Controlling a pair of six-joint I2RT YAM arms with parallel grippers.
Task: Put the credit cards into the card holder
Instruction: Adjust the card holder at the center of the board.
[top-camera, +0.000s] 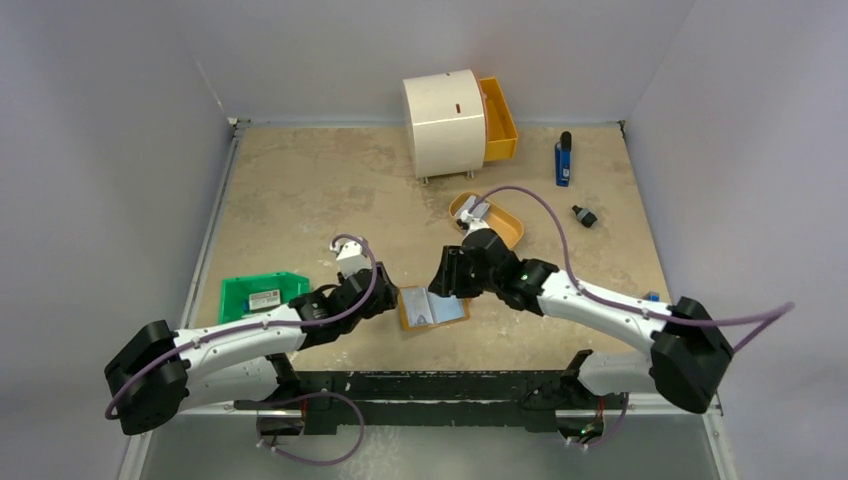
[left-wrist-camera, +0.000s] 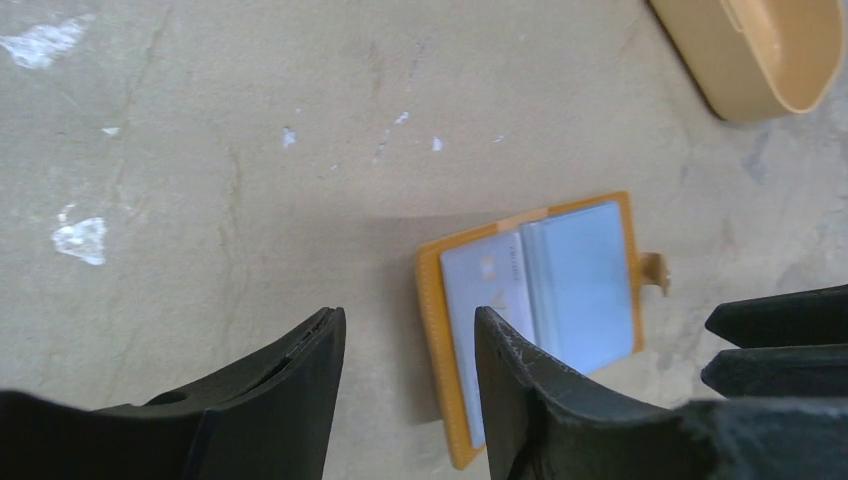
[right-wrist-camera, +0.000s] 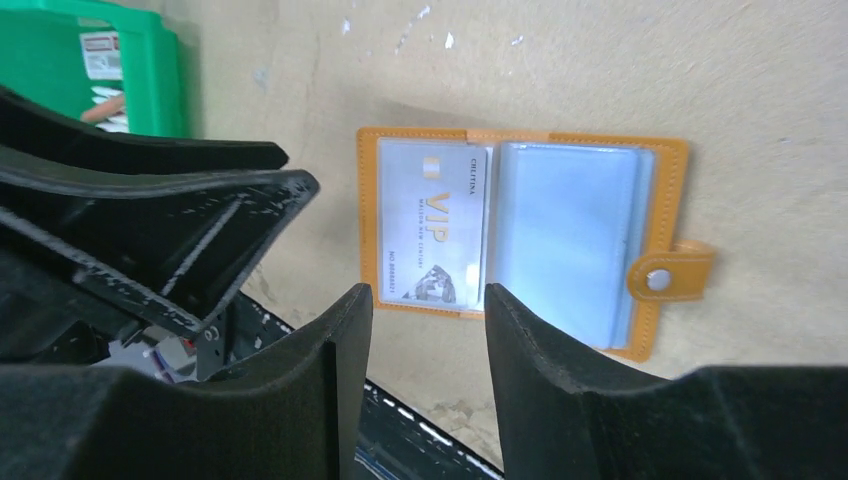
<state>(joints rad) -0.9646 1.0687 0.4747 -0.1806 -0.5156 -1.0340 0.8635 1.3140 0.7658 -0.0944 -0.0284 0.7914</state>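
The card holder (right-wrist-camera: 690, 270) lies open and flat on the table (top-camera: 300, 190), between both grippers; one credit card (right-wrist-camera: 432, 225), thin and glossy, sits in its left clear sleeve; a second card lies in the orange tray behind the right gripper. The left gripper (left-wrist-camera: 410, 330) and the right gripper (right-wrist-camera: 427, 300) stand about half open, holding nothing. I think you should pin the stiff tan cover with one finger before sliding anything into the soft plastic pockets.
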